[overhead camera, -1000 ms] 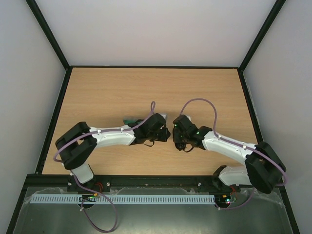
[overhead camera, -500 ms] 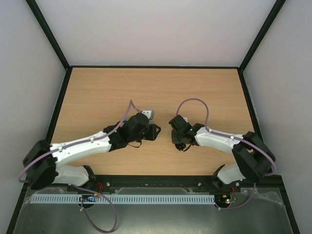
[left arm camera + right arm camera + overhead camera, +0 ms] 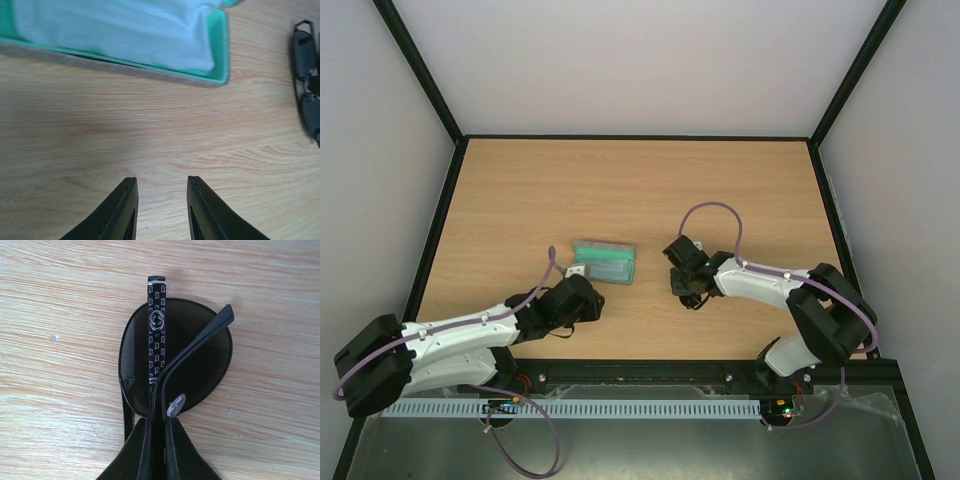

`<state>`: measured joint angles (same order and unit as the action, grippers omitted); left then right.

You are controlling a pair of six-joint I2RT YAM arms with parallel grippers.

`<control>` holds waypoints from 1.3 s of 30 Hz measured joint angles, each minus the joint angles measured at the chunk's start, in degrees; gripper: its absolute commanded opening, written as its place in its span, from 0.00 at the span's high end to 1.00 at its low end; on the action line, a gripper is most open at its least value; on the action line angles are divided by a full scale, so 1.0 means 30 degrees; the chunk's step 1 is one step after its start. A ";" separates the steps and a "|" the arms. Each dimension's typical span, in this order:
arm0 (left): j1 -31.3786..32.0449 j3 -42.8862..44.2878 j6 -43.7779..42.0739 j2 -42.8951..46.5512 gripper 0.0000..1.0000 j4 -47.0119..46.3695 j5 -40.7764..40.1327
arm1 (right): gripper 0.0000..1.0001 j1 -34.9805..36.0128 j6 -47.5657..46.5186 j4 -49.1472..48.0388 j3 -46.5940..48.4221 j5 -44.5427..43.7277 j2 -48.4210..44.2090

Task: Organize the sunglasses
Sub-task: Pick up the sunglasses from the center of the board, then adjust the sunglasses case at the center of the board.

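1 rnd logo (image 3: 156, 320) on sunglasses (image 3: 200, 360) temple (image 3: 155, 347).

A: We've got white shells on the left arm (image 3: 460, 338) and the right arm (image 3: 760, 287), chunky black joints on both.
B: And we see a thin purple cable (image 3: 718, 207) looping off each, a green light (image 3: 706, 265) at the right wrist, tapered black fingers (image 3: 122, 212) on the left gripper (image 3: 160, 197).

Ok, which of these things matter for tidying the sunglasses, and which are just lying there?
Job: sunglasses, clamped in the right pincer; probably the open case.
Lying about: light blue cloth inside the case; left pincer, open and empty.
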<state>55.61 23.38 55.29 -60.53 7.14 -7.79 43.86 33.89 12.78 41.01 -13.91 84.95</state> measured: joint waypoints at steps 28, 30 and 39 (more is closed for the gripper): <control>-0.8007 0.0262 -0.0430 -0.6921 0.79 -0.7074 0.0903 | 0.99 0.1239 -0.2157 0.1654 0.4036 0.4685 -0.4881; -0.8174 0.0831 -0.0648 -0.7723 0.80 -0.7388 0.0969 | 0.99 0.1399 -0.2419 0.1683 0.4736 0.5005 -0.4299; -0.8480 0.3752 -0.1377 -1.1147 0.82 -0.8415 0.1639 | 0.99 0.2062 -0.3184 0.1566 0.7716 0.5442 -0.0401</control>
<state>30.17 34.63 51.16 -93.97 -18.11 -2.87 50.04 24.34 17.47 64.16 2.42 83.74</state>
